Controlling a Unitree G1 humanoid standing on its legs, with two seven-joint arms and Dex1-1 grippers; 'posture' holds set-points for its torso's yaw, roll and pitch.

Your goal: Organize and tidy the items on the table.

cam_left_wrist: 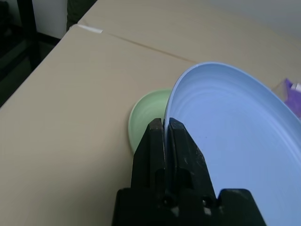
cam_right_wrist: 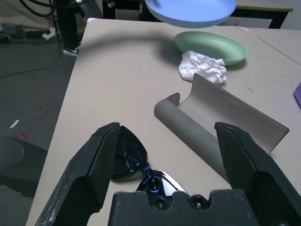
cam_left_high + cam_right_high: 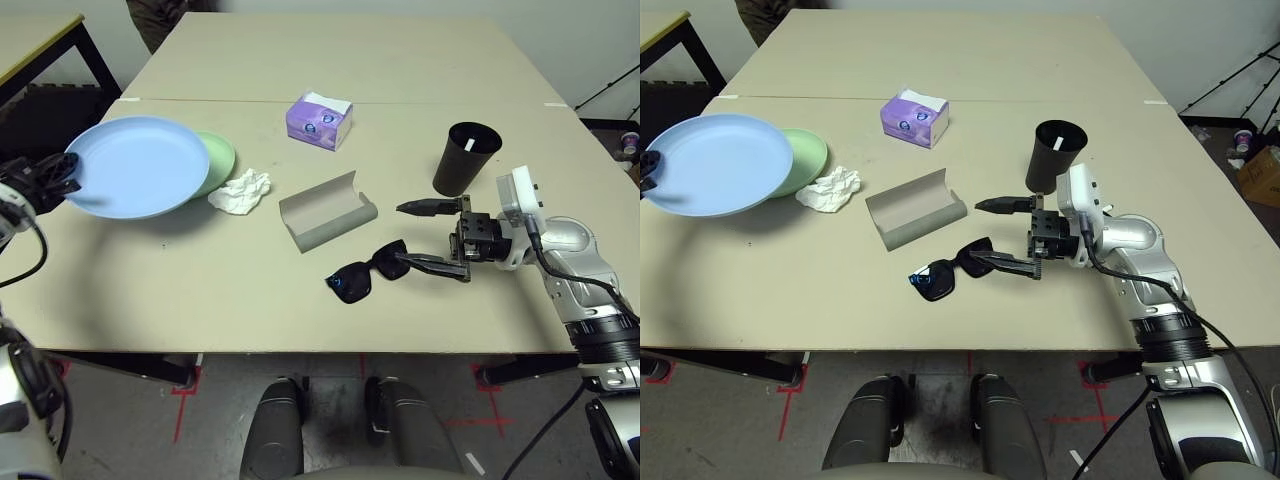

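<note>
Left eye view: left gripper (image 3: 62, 178) fingers clamped on the blue plate (image 3: 135, 165), lifted over the green plate (image 3: 218, 158); right gripper (image 3: 432, 235) fingers apart beside the sunglasses (image 3: 367, 271). Tissue (image 3: 241, 191), open case (image 3: 326, 211) still loose on the counter (image 3: 200, 290) — early days.

You see smooth matt plastic plates — blue (image 3: 135, 165) and green (image 3: 217, 158). The tissue (image 3: 241, 191) looks crumpled paper; the sunglasses (image 3: 368, 273) — glossy black.
</note>
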